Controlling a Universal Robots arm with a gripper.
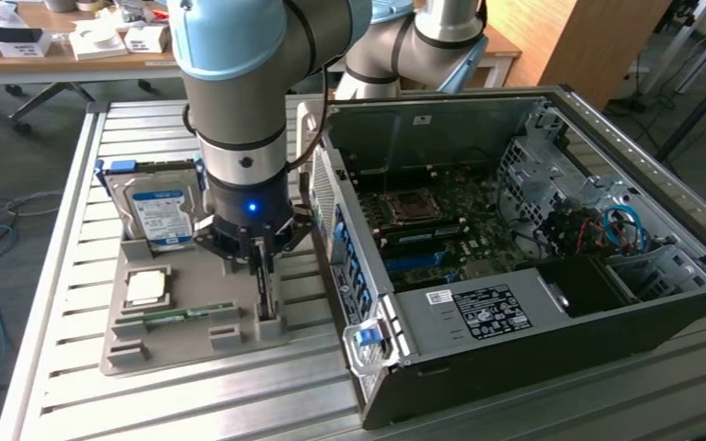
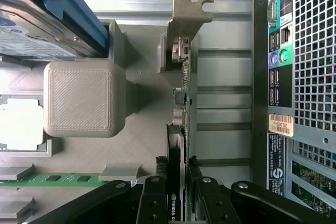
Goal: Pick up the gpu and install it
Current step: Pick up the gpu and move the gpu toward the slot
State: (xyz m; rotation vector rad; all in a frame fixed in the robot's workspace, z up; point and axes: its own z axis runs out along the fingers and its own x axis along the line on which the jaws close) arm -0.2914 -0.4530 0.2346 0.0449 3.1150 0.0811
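Gripper (image 2: pixel 177 203) clamped on the gpu (image 2: pixel 185 98)
Fingers squeezed onto both faces of the card, which stands on edge in its slot on the gray tray (image 2: pixel 142 145). Open pc case (image 1: pixel 513 303) is just beside it, w/ the hdd (image 1: pixel 161 213) further back.

Exterior camera looked steeply down on holder (image 1: pixel 163 347) and open computer case (image 1: pixel 488 363); my wrist camera, close behind my gripper (image 2: pixel 177 190), shared holder, gpu (image 2: pixel 182 103), case rear.

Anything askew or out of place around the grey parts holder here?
Nothing stands out. The gpu stands upright and straight in the grey holder, end effector closed on it; the hard drive and memory stick sit squarely in their slots.
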